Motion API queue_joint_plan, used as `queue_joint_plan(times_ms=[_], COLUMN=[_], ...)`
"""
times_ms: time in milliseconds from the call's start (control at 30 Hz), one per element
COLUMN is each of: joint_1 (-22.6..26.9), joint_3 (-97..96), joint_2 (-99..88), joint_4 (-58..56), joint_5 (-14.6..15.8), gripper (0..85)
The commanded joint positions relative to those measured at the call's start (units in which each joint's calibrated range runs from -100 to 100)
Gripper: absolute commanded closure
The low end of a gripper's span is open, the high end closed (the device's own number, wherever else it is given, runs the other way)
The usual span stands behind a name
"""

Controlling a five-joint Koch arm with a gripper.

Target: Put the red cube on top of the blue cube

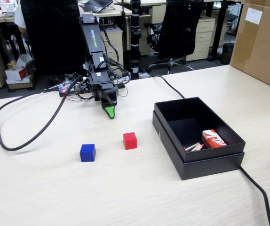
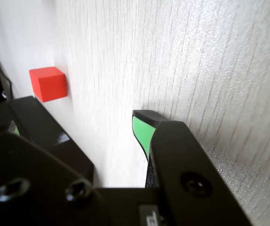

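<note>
Empty end effector [image 2: 85,134], jaws parted, red cube [image 2: 49,83] beyond.

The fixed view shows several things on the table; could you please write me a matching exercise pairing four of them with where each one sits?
Things:
1. red cube
2. blue cube
3. red-and-white packet
4. pincer

Places:
A. inside the black box
B. on the bare table, leftmost of the two cubes in the fixed view
C. low over the table, behind the cubes, holding nothing
D. on the bare table, between the other cube and the box

Pairs: 1-D, 2-B, 3-A, 4-C
</note>
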Motion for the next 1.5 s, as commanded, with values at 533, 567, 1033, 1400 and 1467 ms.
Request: queue_joint_plan(times_ms=[533, 567, 1033, 1400, 1467], joint_1=[0.0, 0.0, 0.0, -0.7, -0.8], joint_3=[-0.5, -0.5, -0.5, -0.3, 0.1], joint_2=[0.2, 0.1, 0.1, -0.6, -0.5], joint_4=[-0.7, -0.7, -0.7, -1.2, -1.2], joint_5=[0.0, 0.0, 0.0, -0.1, -0.1], gripper=[37.1, 37.1, 37.2, 36.8, 37.2])
